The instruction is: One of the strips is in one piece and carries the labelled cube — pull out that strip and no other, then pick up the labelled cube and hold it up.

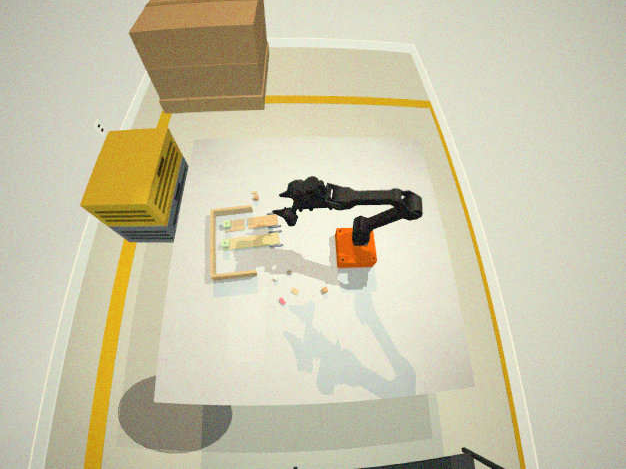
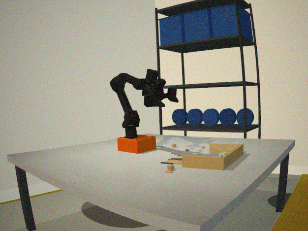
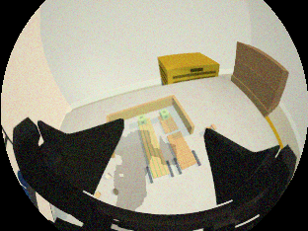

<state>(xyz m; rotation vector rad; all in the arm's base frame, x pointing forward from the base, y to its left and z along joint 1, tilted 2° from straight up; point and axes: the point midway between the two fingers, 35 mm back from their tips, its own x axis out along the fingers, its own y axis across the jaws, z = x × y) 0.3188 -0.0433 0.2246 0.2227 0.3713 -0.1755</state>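
My claw (image 1: 281,203) hangs open and empty above the strips (image 1: 256,232); which cube (image 1: 226,224) carries the label is too small to tell.
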